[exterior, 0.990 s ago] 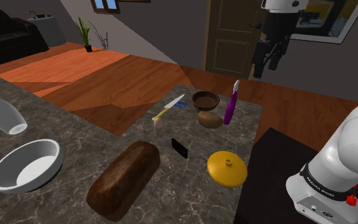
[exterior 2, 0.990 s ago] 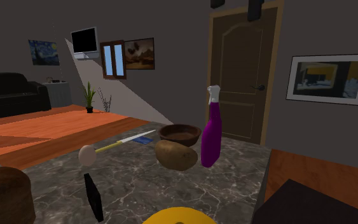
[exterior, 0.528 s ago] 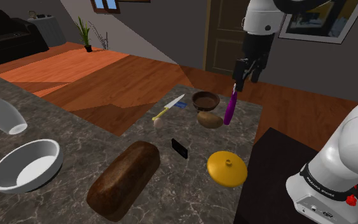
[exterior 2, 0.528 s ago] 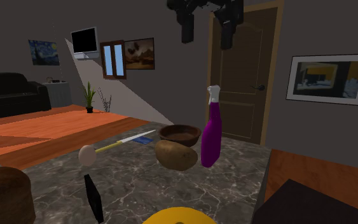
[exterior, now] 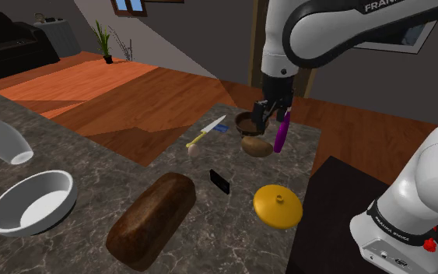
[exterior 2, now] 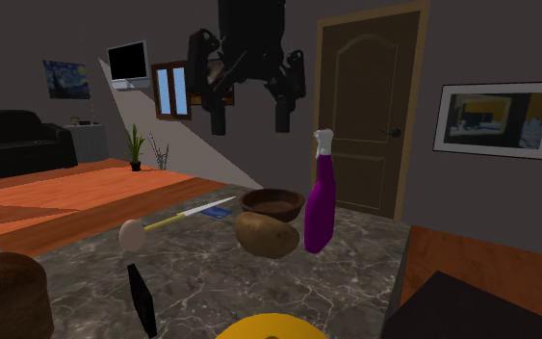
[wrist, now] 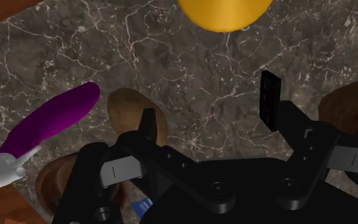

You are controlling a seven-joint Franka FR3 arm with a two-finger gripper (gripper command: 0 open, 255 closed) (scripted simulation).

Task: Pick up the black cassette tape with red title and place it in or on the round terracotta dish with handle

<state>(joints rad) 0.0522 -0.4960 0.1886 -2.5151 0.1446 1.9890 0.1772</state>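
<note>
End effector (exterior 2: pixel 250 125) spread, empty, above worktop (exterior: pixel 92 171). Potato (exterior: pixel 257 145) & purple spray bottle (exterior: pixel 282 131) crowd brown bowl (exterior: pixel 250 121) — cassette (exterior: pixel 219 180) stands on edge nearby, title unreadable.

From my shoulder view, a brown loaf (exterior: pixel 151 219) lies on the marble counter (exterior: pixel 92 159) — white bowl (exterior: pixel 32 201) at its nine o'clock, potato (exterior: pixel 256 145) at two, purple spray bottle (exterior: pixel 281 134) just beside the potato, at its two.

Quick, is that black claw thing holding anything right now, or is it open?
Gripper: open, fingers apart, holding nothing. The black cassette tape stands on the table, apart from it.
</note>
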